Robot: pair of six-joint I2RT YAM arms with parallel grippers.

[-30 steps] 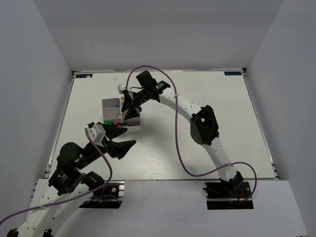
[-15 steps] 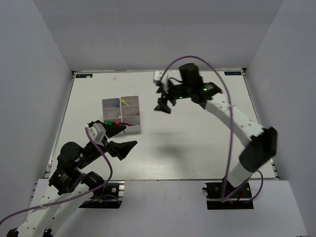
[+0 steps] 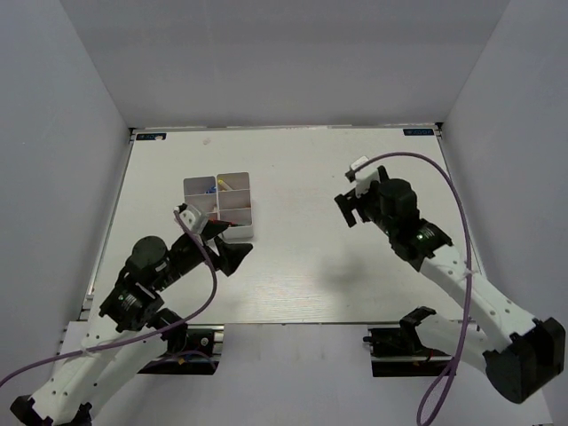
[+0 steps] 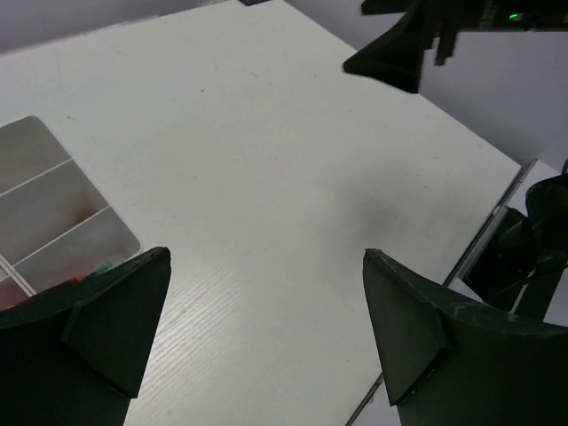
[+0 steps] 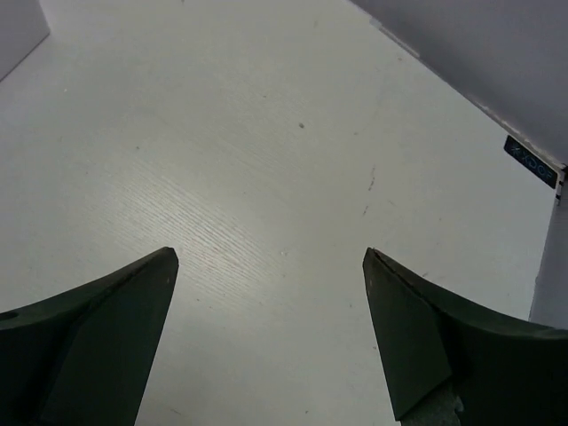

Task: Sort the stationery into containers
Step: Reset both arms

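Observation:
The divided tray [image 3: 232, 197] stands at the left middle of the table. A few small coloured items lie in its far compartments [image 3: 213, 187]; what they are is too small to tell. In the left wrist view a corner of the tray [image 4: 53, 213] shows at the left edge, with red and green bits [image 4: 93, 271] beside my left finger. My left gripper [image 3: 232, 251] is open and empty, just in front of the tray's near edge. My right gripper [image 3: 348, 206] is open and empty, held above the right middle of the table, well apart from the tray. The right wrist view shows only bare table between its open fingers [image 5: 106, 328].
The white tabletop [image 3: 302, 257] is walled by grey panels at left, back and right. A blue label [image 5: 530, 161] sits at the table's far right corner. The right arm's shadow [image 3: 342, 275] falls on the table's middle. The arm bases stand at the near edge.
My right gripper has pulled away from the tray, swinging right and back toward its base, empty. My left gripper has shifted a little toward the tray's near edge.

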